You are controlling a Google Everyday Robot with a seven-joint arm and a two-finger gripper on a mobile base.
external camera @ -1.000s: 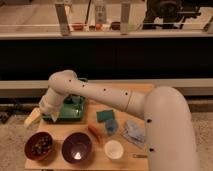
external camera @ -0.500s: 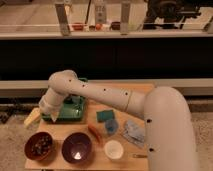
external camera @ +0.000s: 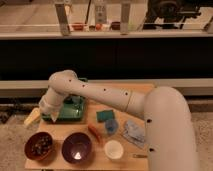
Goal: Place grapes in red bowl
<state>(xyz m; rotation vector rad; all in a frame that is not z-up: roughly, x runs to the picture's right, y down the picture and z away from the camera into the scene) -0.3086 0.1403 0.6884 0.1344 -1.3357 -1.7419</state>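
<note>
The red bowl (external camera: 27,150) stands at the front left corner of the wooden table. A dark lumpy cluster, the grapes (external camera: 41,144), lies inside it. My arm reaches from the right across the table, bends at an elbow and comes down on the left. The gripper (external camera: 33,118) is at the table's left edge, behind and a little above the red bowl, next to the green tray. It is apart from the grapes.
A purple bowl (external camera: 76,148) sits right of the red bowl, and a small white bowl (external camera: 114,149) right of that. A green tray (external camera: 72,109) is behind them. An orange item (external camera: 94,132), a teal sponge (external camera: 104,115) and blue packets (external camera: 133,131) lie mid-table.
</note>
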